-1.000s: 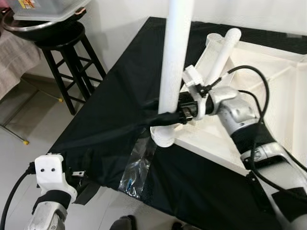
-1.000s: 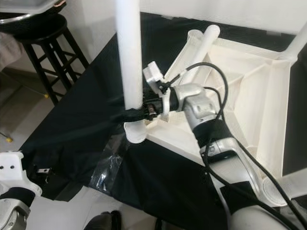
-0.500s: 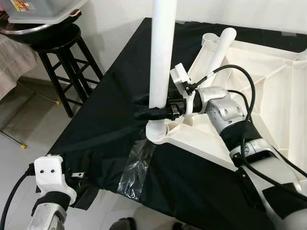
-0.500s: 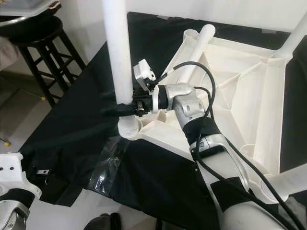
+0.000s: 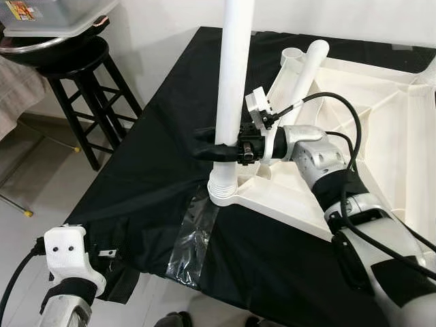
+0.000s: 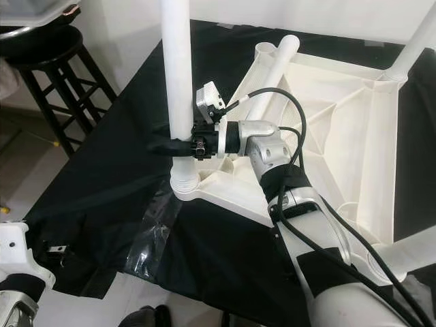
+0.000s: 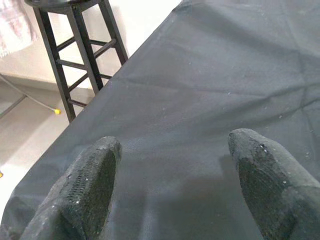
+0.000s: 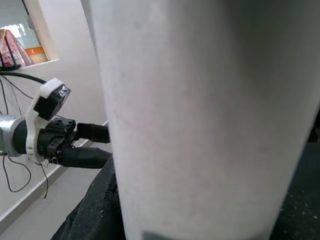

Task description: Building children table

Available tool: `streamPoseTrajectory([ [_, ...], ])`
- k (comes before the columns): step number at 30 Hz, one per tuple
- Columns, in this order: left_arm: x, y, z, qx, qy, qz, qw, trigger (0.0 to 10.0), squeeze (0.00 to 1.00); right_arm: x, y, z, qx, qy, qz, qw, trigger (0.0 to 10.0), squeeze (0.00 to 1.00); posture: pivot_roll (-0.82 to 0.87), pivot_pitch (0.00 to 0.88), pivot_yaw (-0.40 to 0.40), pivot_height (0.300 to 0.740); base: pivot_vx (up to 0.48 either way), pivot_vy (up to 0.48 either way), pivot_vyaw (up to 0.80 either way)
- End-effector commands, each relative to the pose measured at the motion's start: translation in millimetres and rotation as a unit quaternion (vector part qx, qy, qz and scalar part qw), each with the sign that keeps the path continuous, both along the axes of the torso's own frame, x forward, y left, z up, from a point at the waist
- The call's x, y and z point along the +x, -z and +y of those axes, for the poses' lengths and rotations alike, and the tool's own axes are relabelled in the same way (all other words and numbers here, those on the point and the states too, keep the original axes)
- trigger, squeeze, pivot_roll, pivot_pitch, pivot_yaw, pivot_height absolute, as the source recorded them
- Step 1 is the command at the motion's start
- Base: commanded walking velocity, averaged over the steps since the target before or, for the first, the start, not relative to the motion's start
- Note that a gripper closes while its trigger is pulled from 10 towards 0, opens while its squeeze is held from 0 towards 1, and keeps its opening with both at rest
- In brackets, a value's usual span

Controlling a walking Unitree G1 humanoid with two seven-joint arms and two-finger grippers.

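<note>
Clearly our right gripper [image 5: 219, 151] clamps the stiff, smooth, light-looking leg [image 5: 231, 82] low, just above its socket [image 5: 223, 193], wisely.

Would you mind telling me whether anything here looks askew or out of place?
One loose white leg lies slanted across the upturned table top rather than standing in a socket. A clear tape patch sits wrinkled on the black cloth.

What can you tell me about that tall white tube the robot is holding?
The tube is a smooth white plastic table leg, round and plain. It stands nearly upright, its lower end in a ribbed corner socket of the upturned white tabletop, which lies on black cloth. The right gripper clamps it just above the socket. Its top runs out of view.
</note>
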State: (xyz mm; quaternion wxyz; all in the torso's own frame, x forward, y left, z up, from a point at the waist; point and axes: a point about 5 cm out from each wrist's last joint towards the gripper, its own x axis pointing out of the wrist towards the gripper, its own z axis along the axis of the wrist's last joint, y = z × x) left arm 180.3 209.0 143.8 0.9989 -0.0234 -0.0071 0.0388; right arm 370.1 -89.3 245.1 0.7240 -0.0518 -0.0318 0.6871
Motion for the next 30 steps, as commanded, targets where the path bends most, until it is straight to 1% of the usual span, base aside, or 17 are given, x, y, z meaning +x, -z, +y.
streamPoseTrajectory([
  [1, -4.2, 1.0, 0.4, -0.002, -0.002, 0.004, 1.000, 10.0, 0.00, -8.5, 40.6, -2.6, -0.067, -0.021, 0.026, 0.997, 10.0, 0.00, 0.12, 0.263, 0.028, 0.740, 0.000, 0.000, 0.00],
  [2, -4.2, 1.0, 0.4, -0.002, -0.002, 0.004, 1.000, 10.0, 0.00, -8.5, 40.6, -2.6, -0.067, -0.021, 0.026, 0.997, 10.0, 0.00, 0.12, 0.263, 0.028, 0.740, 0.000, 0.000, 0.00],
  [3, -4.6, 0.7, 0.5, -0.002, -0.002, 0.004, 1.000, 10.0, 0.00, -13.2, 43.5, -2.9, -0.081, -0.051, 0.017, 0.995, 10.0, 0.00, 0.12, 0.263, 0.028, 0.740, 0.000, 0.000, 0.00],
  [4, -4.6, 0.7, 0.5, -0.002, -0.002, 0.004, 1.000, 10.0, 0.00, -13.2, 43.5, -2.9, -0.081, -0.051, 0.017, 0.995, 10.0, 0.00, 0.12, 0.263, 0.028, 0.740, 0.000, 0.000, 0.00],
  [6, -5.3, 0.0, 0.9, -0.002, -0.002, 0.004, 1.000, 10.0, 0.00, -21.8, 49.2, -5.7, -0.112, -0.108, 0.012, 0.988, 10.0, 0.00, 0.12, 0.267, 0.028, 0.740, 0.000, 0.000, 0.00],
  [7, -5.3, 0.0, 0.9, -0.002, -0.002, 0.004, 1.000, 10.0, 0.00, -21.8, 49.2, -5.7, -0.112, -0.108, 0.012, 0.988, 10.0, 0.00, 0.12, 0.267, 0.028, 0.740, 0.000, 0.000, 0.00],
  [9, -5.8, -0.5, 1.1, -0.001, -0.002, 0.004, 1.000, 10.0, 0.00, -24.7, 53.4, -8.2, -0.135, -0.126, 0.007, 0.983, 10.0, 0.00, 0.12, 0.268, 0.029, 0.740, 0.000, 0.000, 0.00],
  [10, -5.8, -0.5, 1.1, -0.001, -0.002, 0.004, 1.000, 10.0, 0.00, -24.7, 53.4, -8.2, -0.135, -0.126, 0.007, 0.983, 10.0, 0.00, 0.12, 0.268, 0.029, 0.740, 0.000, 0.000, 0.00],
  [11, -6.0, -0.7, 1.2, -0.001, -0.002, 0.004, 1.000, 10.0, 0.00, -25.8, 58.2, -10.2, -0.152, -0.128, 0.003, 0.980, 10.0, 0.00, 0.12, 0.268, 0.029, 0.740, 0.000, 0.000, 0.00],
  [16, -6.2, -1.2, 1.1, -0.001, -0.002, 0.004, 1.000, 10.0, 0.00, -27.9, 68.0, -13.7, -0.165, -0.126, 0.014, 0.978, 10.0, 0.00, 0.13, 0.270, 0.033, 0.740, 0.000, 0.000, 0.00],
  [19, -5.8, -1.6, 1.4, 0.001, -0.001, 0.003, 1.000, 10.0, 0.00, -28.8, 75.9, -15.4, -0.167, -0.110, 0.019, 0.980, 10.0, 0.00, 0.13, 0.269, 0.035, 0.740, 0.000, 0.000, 0.00],
  [21, -5.6, -1.8, 1.9, 0.001, -0.001, 0.003, 1.000, 10.0, 0.00, -28.1, 78.2, -15.5, -0.155, -0.093, 0.030, 0.983, 10.0, 0.00, 0.13, 0.269, 0.035, 0.740, 0.000, 0.000, 0.00],
  [25, -5.6, -1.8, 1.9, 0.001, -0.001, 0.003, 1.000, 10.0, 0.00, -28.1, 78.1, -15.6, -0.154, -0.093, 0.031, 0.983, 10.0, 0.00, 0.13, 0.269, 0.035, 0.740, 0.000, 0.000, 0.00],
  [26, -5.8, -1.9, 1.8, 0.002, -0.001, 0.003, 1.000, 10.0, 0.00, -22.5, 83.3, -13.3, -0.144, -0.033, 0.059, 0.987, 10.0, 0.00, 0.12, 0.267, 0.033, 0.740, 0.000, 0.000, 0.00],
  [28, -5.8, -1.9, 1.8, 0.002, -0.001, 0.003, 1.000, 10.0, 0.00, -22.5, 83.3, -13.3, -0.144, -0.033, 0.059, 0.987, 10.0, 0.00, 0.12, 0.267, 0.033, 0.740, 0.000, 0.000, 0.00],
  [29, -5.9, -1.9, 1.8, 0.002, -0.001, 0.003, 1.000, 10.0, 0.00, -18.9, 89.1, -12.3, -0.139, 0.015, 0.085, 0.987, 10.0, 0.00, 0.12, 0.267, 0.033, 0.740, 0.000, 0.000, 0.00],
  [30, -5.9, -1.9, 1.8, 0.002, -0.001, 0.003, 1.000, 10.0, 0.00, -18.9, 89.1, -12.3, -0.139, 0.015, 0.085, 0.987, 10.0, 0.00, 0.12, 0.267, 0.033, 0.740, 0.000, 0.000, 0.00],
])
